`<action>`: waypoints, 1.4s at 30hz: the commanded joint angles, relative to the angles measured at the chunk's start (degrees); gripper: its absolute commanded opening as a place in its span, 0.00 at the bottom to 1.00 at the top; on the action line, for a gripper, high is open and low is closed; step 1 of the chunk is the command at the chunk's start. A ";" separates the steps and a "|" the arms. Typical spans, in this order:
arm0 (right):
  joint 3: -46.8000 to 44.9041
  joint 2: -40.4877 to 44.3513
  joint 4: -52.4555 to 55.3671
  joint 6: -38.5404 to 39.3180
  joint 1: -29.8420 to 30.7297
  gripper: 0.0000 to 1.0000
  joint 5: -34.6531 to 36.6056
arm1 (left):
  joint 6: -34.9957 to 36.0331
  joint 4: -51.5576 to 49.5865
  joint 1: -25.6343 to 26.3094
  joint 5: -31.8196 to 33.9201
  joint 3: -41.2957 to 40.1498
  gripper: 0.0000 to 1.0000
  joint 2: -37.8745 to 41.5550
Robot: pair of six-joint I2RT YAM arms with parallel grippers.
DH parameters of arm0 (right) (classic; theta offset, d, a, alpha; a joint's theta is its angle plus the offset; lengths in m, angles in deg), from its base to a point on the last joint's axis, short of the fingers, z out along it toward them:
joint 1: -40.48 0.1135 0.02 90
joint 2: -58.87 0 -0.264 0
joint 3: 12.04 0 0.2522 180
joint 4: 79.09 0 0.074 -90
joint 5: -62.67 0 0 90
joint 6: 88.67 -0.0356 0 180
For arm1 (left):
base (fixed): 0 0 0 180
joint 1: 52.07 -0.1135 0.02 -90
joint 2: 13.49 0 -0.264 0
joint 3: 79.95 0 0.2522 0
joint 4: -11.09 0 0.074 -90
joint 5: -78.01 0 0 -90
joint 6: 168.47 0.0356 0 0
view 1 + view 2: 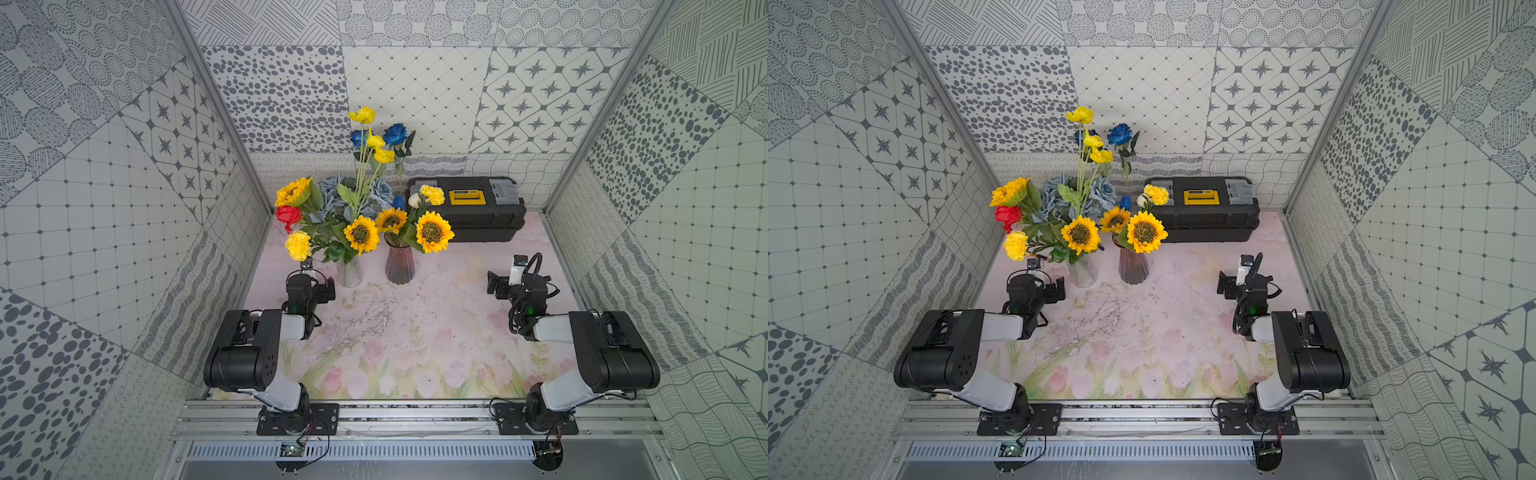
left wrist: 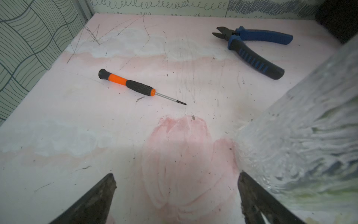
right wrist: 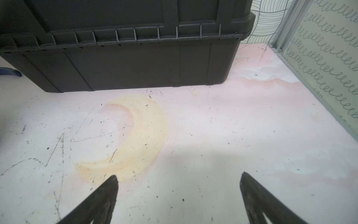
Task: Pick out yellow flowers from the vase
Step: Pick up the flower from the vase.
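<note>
The yellow flowers [image 1: 360,235] stand mostly in the clear vase [image 1: 349,272], and more rise from the purple vase [image 1: 400,266] just beside it. The left gripper [image 2: 176,180] hangs just beside the clear vase, jaws apart and empty. The right gripper [image 3: 179,178], well apart from the clear vase, faces the toolbox [image 3: 126,58], jaws likewise apart over the surface [image 3: 213,126].

left arm [image 1: 241,357]: we see black joint housings and white link shells
right arm [image 1: 615,353]: same build, black with white shells
base plates [image 1: 297,417]: black, flat, screwed down
cables [image 1: 539,261]: black loops at the wrists; we spot thin red and black wires by the bases
status lights [image 1: 294,308]: small, green, one per wrist
left pincer [image 2: 176,173]: dark, tapered, scuffed fingers
right pincer [image 3: 179,174]: same dark worn fingers
</note>
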 commanded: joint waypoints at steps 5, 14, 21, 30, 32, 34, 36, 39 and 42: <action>1.13 -0.59 -3.28 0.97 0.32 0.98 -0.09 | 1.32 3.49 -0.19 0.32 0.52 0.98 -0.29; 1.13 -0.60 -3.30 0.92 0.31 0.98 -0.10 | 1.33 3.50 -0.23 0.29 0.50 0.98 -0.33; 1.03 -0.66 -3.30 0.90 0.35 0.98 -0.10 | 1.28 3.52 -0.25 0.35 0.44 0.98 -0.32; 1.10 -0.59 -3.30 0.92 0.31 0.98 -0.01 | 1.37 3.49 -0.13 0.51 0.46 0.98 -0.32; 1.10 -0.69 -3.28 0.76 0.22 0.98 -0.18 | 1.50 3.58 0.01 0.73 0.50 0.98 -0.29; 1.13 -0.65 -3.26 0.67 0.08 0.98 -0.37 | 1.43 3.58 0.01 0.75 0.47 0.98 -0.31; 1.14 -0.63 -3.21 0.81 0.13 0.98 -0.43 | 1.36 3.33 0.10 1.53 0.48 0.98 0.17; 1.99 0.12 -2.29 -0.16 0.35 0.98 2.48 | 0.16 0.64 0.15 4.58 -0.10 0.98 4.72; 7.35 5.37 11.95 -1.17 0.30 0.98 5.94 | -0.45 -5.17 0.34 8.71 -0.13 0.98 10.21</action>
